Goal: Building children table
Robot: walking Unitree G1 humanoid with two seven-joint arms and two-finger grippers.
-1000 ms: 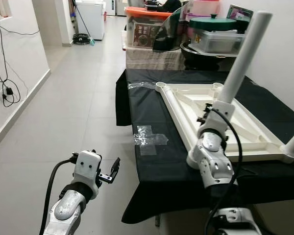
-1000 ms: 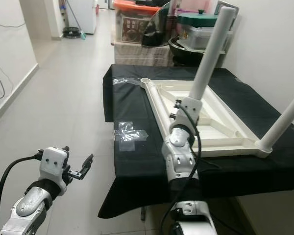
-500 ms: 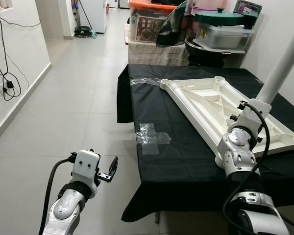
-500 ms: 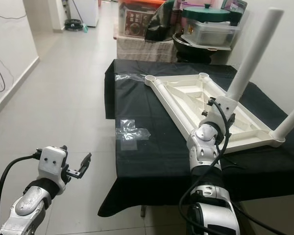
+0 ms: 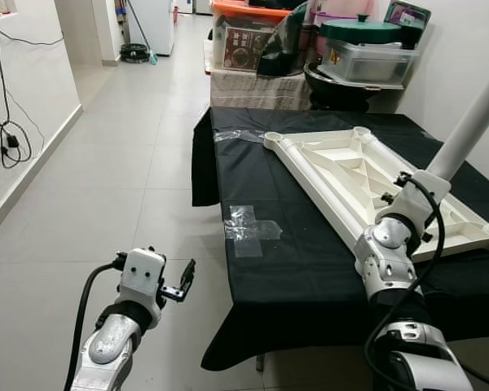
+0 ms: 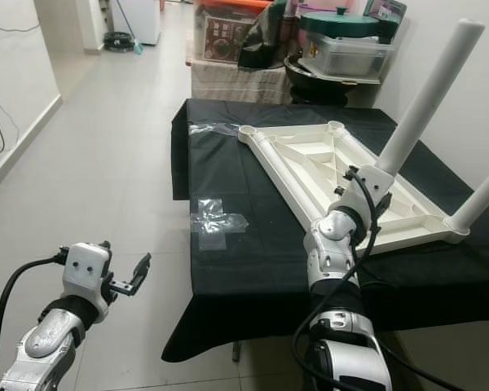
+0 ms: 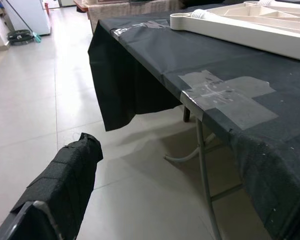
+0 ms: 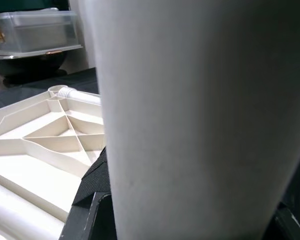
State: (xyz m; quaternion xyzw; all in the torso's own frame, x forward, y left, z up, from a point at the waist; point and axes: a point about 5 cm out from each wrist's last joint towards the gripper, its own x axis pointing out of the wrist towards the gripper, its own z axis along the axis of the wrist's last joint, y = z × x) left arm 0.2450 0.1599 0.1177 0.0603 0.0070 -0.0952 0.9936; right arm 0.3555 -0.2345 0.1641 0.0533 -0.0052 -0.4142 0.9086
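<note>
Over the last second the right gripper has carried its white table leg from the centre of the frame toward the right, over the upturned tabletop. The leg, clamped between the fingers, now leans toward the upper right corner.

A: Where do the two eye views look from?
B: High on the head, facing forward and down a tiled corridor, sharing the black-draped table and the upturned white tabletop; the right eye sits slightly further right.
A: And the wrists?
B: The left wrist camera is low beside the table, aimed along its edge at the taped patch. The right wrist camera sits pressed close against a white table leg, with the tabletop's ribs behind
</note>
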